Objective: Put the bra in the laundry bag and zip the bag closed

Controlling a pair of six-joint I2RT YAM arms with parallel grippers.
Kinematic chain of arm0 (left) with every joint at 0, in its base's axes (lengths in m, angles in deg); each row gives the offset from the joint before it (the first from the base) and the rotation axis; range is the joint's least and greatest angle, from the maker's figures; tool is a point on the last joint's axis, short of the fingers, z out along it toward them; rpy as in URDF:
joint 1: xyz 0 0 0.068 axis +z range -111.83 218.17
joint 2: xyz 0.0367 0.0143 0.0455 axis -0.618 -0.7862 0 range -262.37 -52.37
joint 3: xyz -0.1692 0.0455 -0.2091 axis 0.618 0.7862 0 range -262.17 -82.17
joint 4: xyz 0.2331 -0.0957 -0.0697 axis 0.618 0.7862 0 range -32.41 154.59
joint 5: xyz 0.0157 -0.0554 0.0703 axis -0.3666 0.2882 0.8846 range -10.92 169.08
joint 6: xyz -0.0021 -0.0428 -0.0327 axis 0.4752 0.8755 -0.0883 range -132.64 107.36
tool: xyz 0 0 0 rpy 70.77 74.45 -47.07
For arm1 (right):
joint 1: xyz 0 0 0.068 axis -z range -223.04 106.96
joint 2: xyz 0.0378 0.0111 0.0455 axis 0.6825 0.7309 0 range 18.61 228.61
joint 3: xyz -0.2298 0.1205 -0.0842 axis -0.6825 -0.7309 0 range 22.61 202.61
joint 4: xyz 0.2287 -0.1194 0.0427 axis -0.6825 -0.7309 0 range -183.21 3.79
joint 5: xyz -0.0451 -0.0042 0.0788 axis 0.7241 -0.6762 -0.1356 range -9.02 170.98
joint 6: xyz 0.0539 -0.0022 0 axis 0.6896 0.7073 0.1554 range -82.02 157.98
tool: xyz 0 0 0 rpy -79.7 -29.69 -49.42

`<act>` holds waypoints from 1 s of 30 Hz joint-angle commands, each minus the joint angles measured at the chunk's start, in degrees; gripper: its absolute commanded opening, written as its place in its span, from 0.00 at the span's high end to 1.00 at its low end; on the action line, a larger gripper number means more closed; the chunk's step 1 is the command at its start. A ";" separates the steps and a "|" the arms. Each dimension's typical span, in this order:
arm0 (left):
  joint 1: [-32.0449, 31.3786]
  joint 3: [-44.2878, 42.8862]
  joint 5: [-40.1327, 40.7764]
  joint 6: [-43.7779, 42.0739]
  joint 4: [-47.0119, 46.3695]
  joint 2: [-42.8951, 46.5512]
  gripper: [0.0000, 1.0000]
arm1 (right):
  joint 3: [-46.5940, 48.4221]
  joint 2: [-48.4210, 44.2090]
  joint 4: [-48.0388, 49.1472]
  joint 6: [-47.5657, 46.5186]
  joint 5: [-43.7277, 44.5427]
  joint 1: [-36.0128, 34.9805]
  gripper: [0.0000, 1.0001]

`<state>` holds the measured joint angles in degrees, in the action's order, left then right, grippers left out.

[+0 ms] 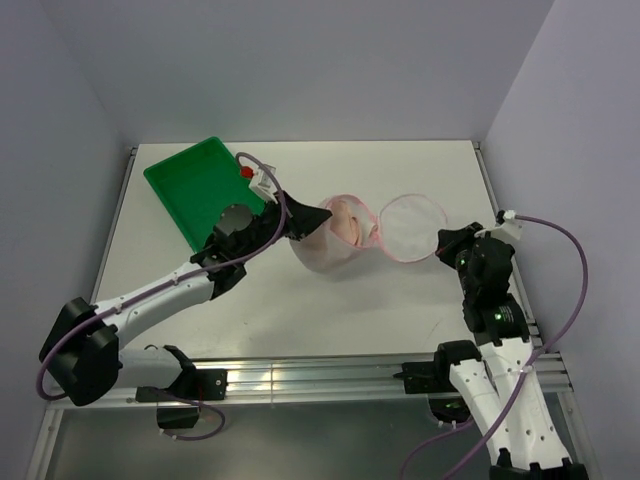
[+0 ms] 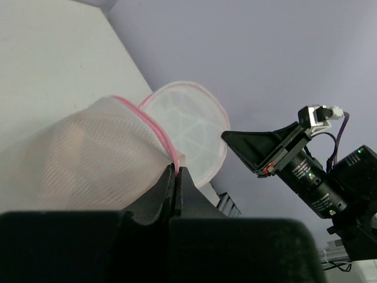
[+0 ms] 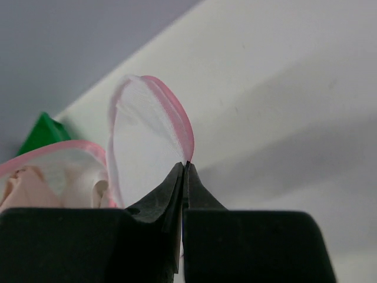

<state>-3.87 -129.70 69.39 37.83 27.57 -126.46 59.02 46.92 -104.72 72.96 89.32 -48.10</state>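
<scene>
The laundry bag [image 1: 325, 252] is held above the middle of the table with its round lid half [image 1: 410, 228] flipped open to the right. The peach bra [image 1: 350, 222] lies inside the open body. My left gripper [image 1: 318, 222] is shut on the body's pink rim at its left side. In the left wrist view, that gripper [image 2: 177, 170] pinches the pink edging, with the mesh bag [image 2: 82, 159] spreading to its left. My right gripper [image 1: 445, 243] is shut on the lid's right rim. The right wrist view shows it [image 3: 185, 165] clamping the lid's [image 3: 144, 141] pink edge, with the bra [image 3: 26, 186] at far left.
A green plastic tray [image 1: 195, 190] sits at the back left, close behind my left arm. Walls enclose the table on the left, back and right. A metal rail runs along the near edge by the arm bases.
</scene>
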 commanded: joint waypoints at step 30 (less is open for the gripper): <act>-5.86 1.12 3.81 -1.52 -6.36 -13.98 1.00 | 13.68 7.54 -17.53 -5.62 19.60 -19.36 1.00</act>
<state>-10.12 -126.33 73.78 37.59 25.19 -141.36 68.00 53.06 -120.39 68.42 101.53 -64.36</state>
